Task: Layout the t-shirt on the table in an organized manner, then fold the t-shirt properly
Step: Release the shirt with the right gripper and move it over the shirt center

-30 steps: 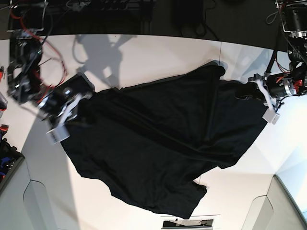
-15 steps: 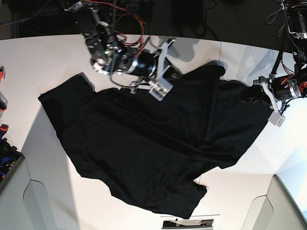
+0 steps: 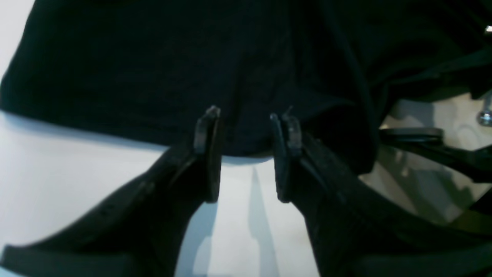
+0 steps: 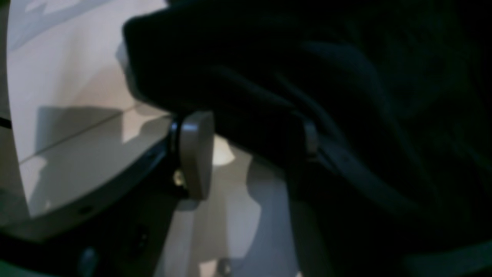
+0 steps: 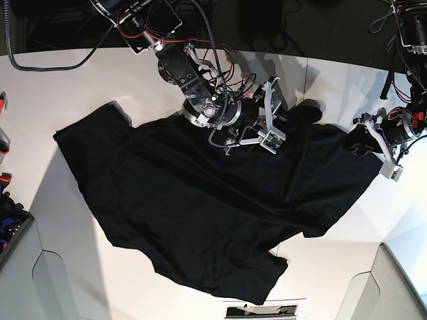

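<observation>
The black t-shirt [image 5: 200, 200] lies spread across the white table [image 5: 67, 87], rumpled, with one sleeve flat at the left. My right gripper [image 5: 273, 119] hovers over the shirt's back edge near the middle. In the right wrist view it [image 4: 251, 130] is open, and a fold of the shirt [image 4: 307, 77] bulges between and over its fingers. My left gripper [image 5: 375, 145] sits at the shirt's right edge. In the left wrist view it [image 3: 248, 115] is open, with the shirt's hem [image 3: 192, 57] lying across the gap at the tips and bare table [image 3: 77, 161] below.
A thin dark seam [image 5: 307, 70] crosses the table at the back. Grey bins stand at the lower left [image 5: 20, 267] and lower right [image 5: 400, 287]. Red and blue items [image 5: 5, 200] sit at the left edge. The right arm's wired body [image 5: 167, 47] reaches in from the back.
The right arm swung from the far left across the back to the shirt's top middle and opened, leaving the left sleeve spread flat. The left gripper opened at the right edge.
</observation>
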You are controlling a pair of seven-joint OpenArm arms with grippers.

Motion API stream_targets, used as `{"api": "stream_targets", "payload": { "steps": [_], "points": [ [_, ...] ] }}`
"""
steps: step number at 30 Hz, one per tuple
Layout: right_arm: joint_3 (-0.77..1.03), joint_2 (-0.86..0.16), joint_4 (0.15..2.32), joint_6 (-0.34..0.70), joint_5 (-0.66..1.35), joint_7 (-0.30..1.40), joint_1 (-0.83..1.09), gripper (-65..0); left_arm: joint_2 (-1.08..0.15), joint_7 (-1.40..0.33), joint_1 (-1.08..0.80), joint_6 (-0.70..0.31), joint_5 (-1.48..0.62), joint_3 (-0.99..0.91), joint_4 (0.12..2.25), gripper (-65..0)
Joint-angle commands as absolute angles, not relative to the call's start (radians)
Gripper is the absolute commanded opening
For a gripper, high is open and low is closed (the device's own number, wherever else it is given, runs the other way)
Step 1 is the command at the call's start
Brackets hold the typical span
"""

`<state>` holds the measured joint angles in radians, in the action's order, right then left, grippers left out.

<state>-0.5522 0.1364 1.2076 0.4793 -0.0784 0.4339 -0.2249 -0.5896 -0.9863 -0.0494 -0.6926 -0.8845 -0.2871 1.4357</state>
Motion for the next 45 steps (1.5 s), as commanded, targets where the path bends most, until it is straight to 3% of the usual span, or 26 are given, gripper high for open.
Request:
{"api": "stream_targets", "payload": {
  "steps": [1,3,6,14,20,26,30,38,45],
  "points": [
    [-0.552,0.145,1.208,0.474,-0.088,0.451,-0.238,-35.0,-0.609,-0.955,-0.034,-0.698,-0.896,-0.295,1.441,-40.6],
    [-0.552,0.145,1.203,0.474,-0.087,0.453,-0.237,-35.3,-0.609,-0.944,-0.034,-0.698,-0.893,-0.295,1.425,-40.6],
    [-0.552,0.145,1.201,0.474,-0.086,0.453,-0.238,-40.9,-0.609,-0.944,-0.034,-0.698,-0.893,-0.295,1.402,-40.6],
    [-0.552,0.150,1.201,0.474,-0.086,0.395,-0.241,-65.0,-0.610,-0.946,-0.034,-0.698,-0.897,-0.295,1.393,-40.7],
    [-0.552,0.152,1.286,0.479,0.072,0.428,-0.238,-65.0,-0.611,-0.958,-0.034,-0.698,-0.901,-0.295,1.395,-40.7],
    [-0.552,0.150,1.539,0.479,0.173,0.553,-0.221,-65.0,-0.649,-1.052,-0.036,-0.698,-1.016,-0.298,1.402,-40.7],
    [-0.546,0.151,1.637,0.474,0.174,0.550,-0.229,-65.0,-0.661,-1.056,-0.045,-0.698,-1.019,-0.329,1.402,-40.7],
    [-0.419,0.151,1.581,0.431,0.074,0.505,-0.315,-65.0,-0.657,-1.055,-0.093,-0.698,-1.036,-0.337,1.402,-40.7],
    [-0.369,0.152,1.284,0.430,0.040,0.496,-0.406,-65.0,-0.644,-1.047,-0.095,-0.698,-1.036,-0.337,1.402,-40.7]
  ]
}}
